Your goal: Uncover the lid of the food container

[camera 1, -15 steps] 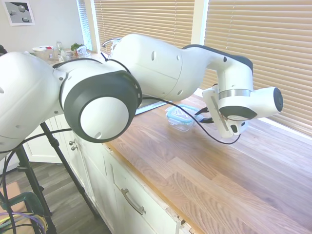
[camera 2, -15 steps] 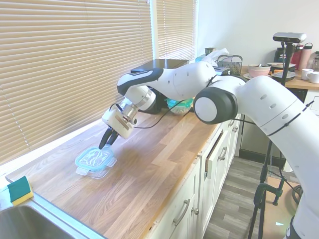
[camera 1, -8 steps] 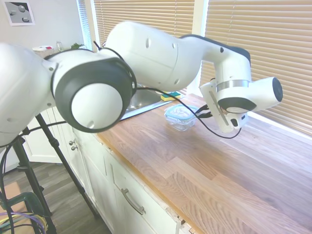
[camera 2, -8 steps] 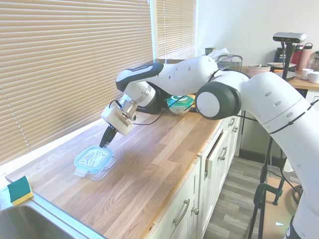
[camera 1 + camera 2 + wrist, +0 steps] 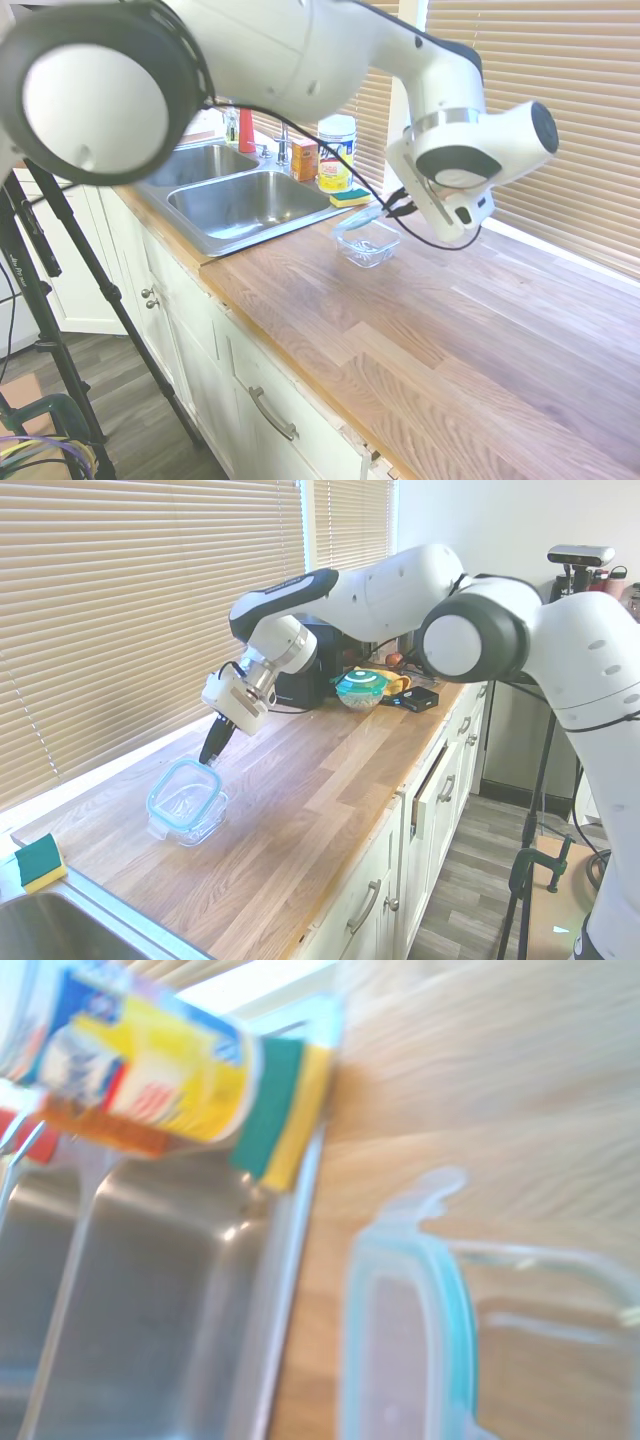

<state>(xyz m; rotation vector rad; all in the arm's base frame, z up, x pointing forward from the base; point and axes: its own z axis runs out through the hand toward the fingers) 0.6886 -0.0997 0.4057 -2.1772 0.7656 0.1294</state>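
Observation:
The clear food container (image 5: 368,246) (image 5: 192,818) (image 5: 560,1305) rests on the wooden counter near the sink. Its lid (image 5: 358,217) (image 5: 182,792) (image 5: 398,1350), clear with a teal rim, is tilted: the side toward my gripper is raised off the container and the far side hangs lower. My gripper (image 5: 393,208) (image 5: 211,752) comes down at a slant from the window side, its dark fingers shut on the lid's raised edge.
A steel double sink (image 5: 240,196) (image 5: 140,1300) lies left of the container. A green-yellow sponge (image 5: 350,198) (image 5: 40,861) (image 5: 285,1110) and a yellow-labelled wipes canister (image 5: 337,150) (image 5: 150,1060) stand behind it. A teal bowl (image 5: 360,688) sits farther down the counter.
The lid lay flat on the container before; now its gripper-side edge is lifted and it tilts. The arm has risen and swung upward.

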